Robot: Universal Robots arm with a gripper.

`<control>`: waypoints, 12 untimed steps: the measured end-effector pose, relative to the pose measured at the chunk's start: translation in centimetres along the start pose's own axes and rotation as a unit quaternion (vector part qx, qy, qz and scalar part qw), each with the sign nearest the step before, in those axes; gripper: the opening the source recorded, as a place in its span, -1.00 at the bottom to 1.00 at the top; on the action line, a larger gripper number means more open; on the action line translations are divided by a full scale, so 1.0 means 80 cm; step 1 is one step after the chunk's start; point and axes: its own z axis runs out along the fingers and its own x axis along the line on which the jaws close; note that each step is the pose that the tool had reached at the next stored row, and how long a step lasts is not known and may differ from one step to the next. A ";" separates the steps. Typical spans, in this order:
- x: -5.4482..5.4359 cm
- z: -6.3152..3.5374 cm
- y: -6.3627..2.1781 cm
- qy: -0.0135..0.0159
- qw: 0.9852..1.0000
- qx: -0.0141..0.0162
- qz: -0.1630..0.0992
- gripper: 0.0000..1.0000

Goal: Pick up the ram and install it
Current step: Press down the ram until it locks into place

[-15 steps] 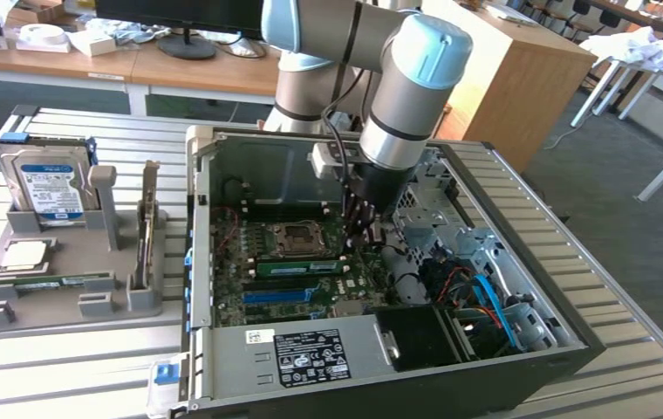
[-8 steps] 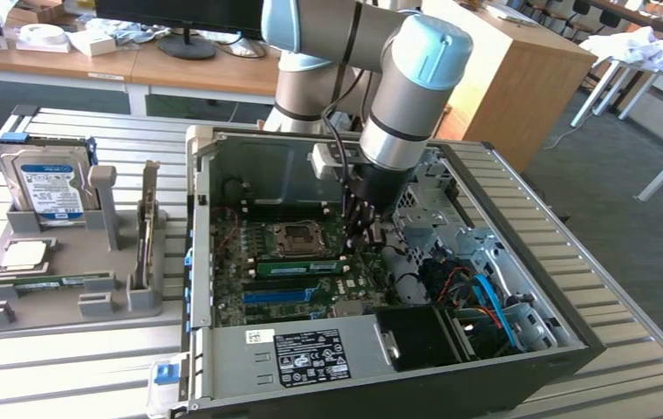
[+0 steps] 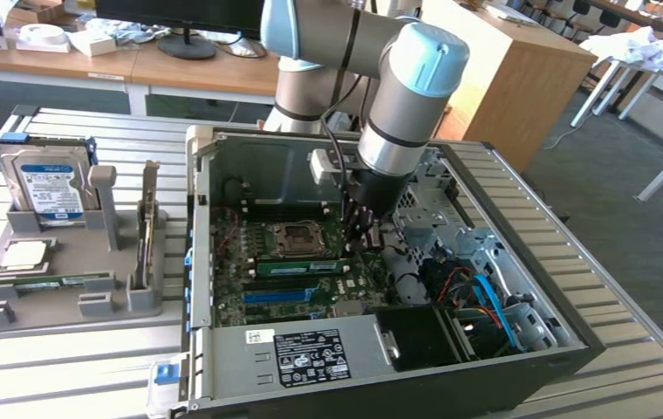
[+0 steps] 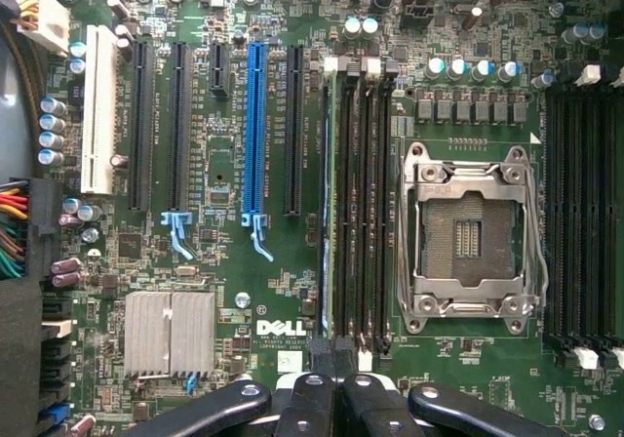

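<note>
The ram (image 3: 299,267) stands on its edge in a memory slot of the motherboard (image 3: 273,292), between the processor socket (image 3: 292,234) and the blue expansion slot (image 3: 276,296). Its long axis runs across the board towards the exterior view's right, and its right end comes close under the gripper (image 3: 366,234), which hangs just above it inside the open computer case (image 3: 518,262). In the wrist view the stick (image 4: 330,203) is seen from its top edge as a thin green line beside the black empty slots. Its side is green with a pale label. The black fingers (image 4: 310,398) are together at their tips and hold nothing.

On the grey holder (image 3: 64,297) outside the case stands a hard drive (image 3: 50,188).
</note>
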 end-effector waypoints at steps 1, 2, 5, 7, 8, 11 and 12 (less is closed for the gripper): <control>0.000 0.001 0.000 0.000 1.000 0.000 0.000 -0.80; 0.000 0.002 0.000 0.000 1.000 0.000 0.000 -0.80; 0.000 0.005 0.000 0.000 1.000 0.000 0.000 -0.80; 0.000 0.005 0.000 0.000 1.000 0.000 0.000 -0.80; 0.000 0.005 0.000 0.000 1.000 0.000 0.000 -0.80; -0.001 0.005 0.000 0.000 1.000 0.000 0.000 -0.80; -0.002 0.005 0.000 0.000 1.000 0.000 0.000 -0.80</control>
